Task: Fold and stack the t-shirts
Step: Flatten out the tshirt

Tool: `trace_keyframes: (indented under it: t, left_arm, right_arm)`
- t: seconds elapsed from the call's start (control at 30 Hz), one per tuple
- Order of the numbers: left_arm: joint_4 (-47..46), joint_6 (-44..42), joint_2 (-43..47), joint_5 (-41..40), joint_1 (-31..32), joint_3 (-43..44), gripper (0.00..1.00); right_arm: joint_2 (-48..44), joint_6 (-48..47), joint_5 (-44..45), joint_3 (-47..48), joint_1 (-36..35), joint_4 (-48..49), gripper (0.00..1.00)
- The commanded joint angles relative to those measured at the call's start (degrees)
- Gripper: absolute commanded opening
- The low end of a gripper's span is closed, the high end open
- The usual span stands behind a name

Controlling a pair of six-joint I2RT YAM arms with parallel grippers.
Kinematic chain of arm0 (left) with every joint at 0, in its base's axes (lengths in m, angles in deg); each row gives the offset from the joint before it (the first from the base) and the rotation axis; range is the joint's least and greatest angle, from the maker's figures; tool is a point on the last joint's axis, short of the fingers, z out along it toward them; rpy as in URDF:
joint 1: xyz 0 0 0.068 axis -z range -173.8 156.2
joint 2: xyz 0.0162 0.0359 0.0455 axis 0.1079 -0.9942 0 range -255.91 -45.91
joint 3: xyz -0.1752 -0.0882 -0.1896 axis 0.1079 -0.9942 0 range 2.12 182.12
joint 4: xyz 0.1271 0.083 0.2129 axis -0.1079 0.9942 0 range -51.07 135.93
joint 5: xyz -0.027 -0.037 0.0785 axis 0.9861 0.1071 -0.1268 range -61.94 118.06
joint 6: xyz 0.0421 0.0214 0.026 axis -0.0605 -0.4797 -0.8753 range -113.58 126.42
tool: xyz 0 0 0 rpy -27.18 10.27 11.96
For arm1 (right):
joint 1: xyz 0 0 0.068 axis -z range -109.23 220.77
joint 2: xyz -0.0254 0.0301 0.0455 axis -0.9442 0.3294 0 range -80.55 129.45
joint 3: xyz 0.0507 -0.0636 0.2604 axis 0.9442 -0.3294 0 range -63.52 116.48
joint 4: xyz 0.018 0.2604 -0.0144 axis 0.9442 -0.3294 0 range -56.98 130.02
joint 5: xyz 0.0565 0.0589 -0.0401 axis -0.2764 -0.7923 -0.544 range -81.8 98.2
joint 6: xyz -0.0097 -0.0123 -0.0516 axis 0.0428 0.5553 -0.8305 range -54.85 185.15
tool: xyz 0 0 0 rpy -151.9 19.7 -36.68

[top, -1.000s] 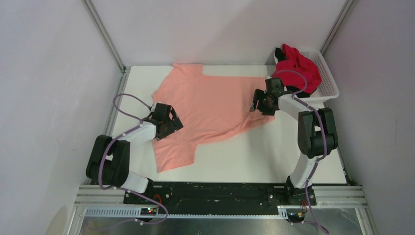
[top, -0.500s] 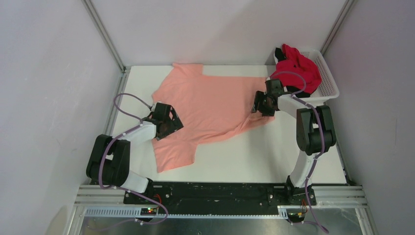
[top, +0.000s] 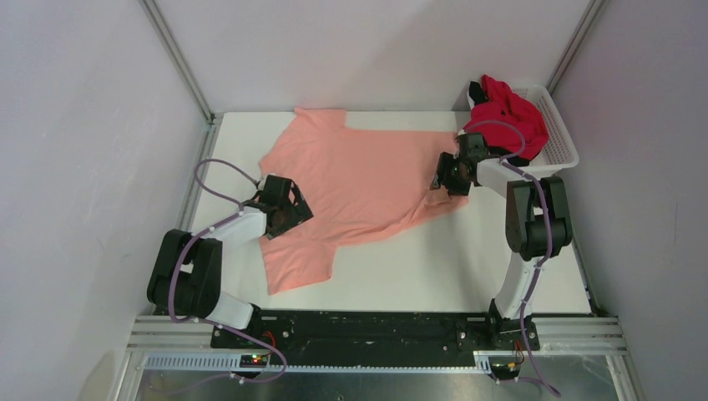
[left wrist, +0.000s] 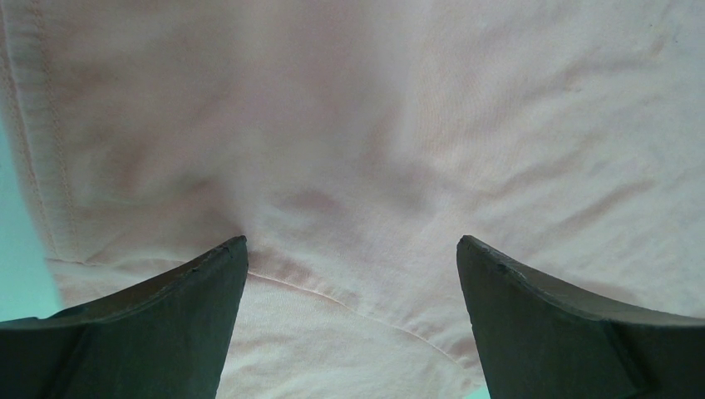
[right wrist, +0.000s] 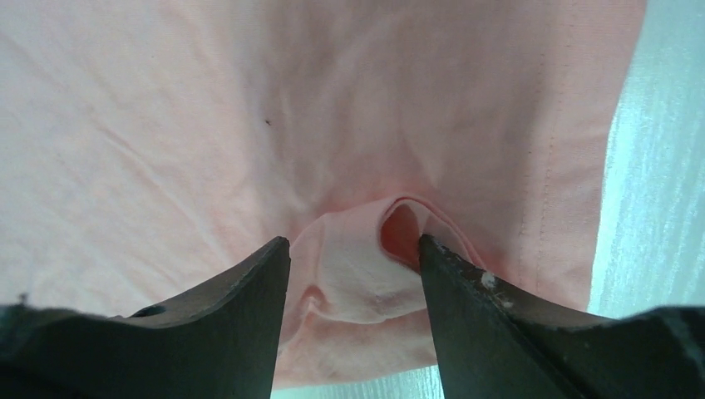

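- Salmon-pink cotton t-shirt (top: 359,184) lies spread flat on the white tabletop (top: 434,267). Its long axis runs left to right, one sleeve points to the far edge and the other to the near-left.
- What looks like the hem edge faces the right arm, so that arm is the nearer one for any fold from that end. The sleeve end sits by the left arm.
- Right gripper (right wrist: 353,245) is down on the shirt's right edge, near its near corner. Its dark fingers (right wrist: 249,316) stand about half closed, and a raised pucker of pink cloth is gathered between them but not yet squeezed. I judge this a pinch still closing, with no hold yet.
- Left gripper (left wrist: 349,249) hangs just above the cloth where the near sleeve seems to join the body. It is spread fully wide with nothing between the jaws.
- Bright red t-shirt (top: 509,113) is heaped in the white plastic mesh basket (top: 561,125) at the far right corner, with black cloth (top: 476,88) showing beside it, probably the third shirt.
- Bare table lies toward the near edge and near-right. Pale enclosure walls (top: 376,50) close in on three sides, so a lifted edge is best carried leftward over the shirt.
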Motion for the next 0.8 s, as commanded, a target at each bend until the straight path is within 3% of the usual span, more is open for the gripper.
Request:
trace_keyframes:
  t: [0.0,0.4,0.63,0.77]
  left_arm:
    - [-0.11,-1.00,-0.24,0.78,-0.24,2.22,1.00]
    - [-0.16,-0.92,-0.66,1.00,-0.21,2.42,1.00]
    - [-0.18,-0.87,-1.56,1.37,-0.22,2.93,1.00]
    - [-0.11,-0.81,-1.73,1.51,-0.24,3.12,1.00]
  right_arm:
    - [1.05,0.06,-4.56,2.21,-0.42,-0.63,0.62]
    - [-3.79,-0.31,1.04,1.63,-4.18,-6.47,0.57]
    - [-3.35,1.66,3.57,1.33,-5.08,-6.20,0.43]
    - [-2.87,3.34,4.69,1.33,-5.11,-5.93,0.24]
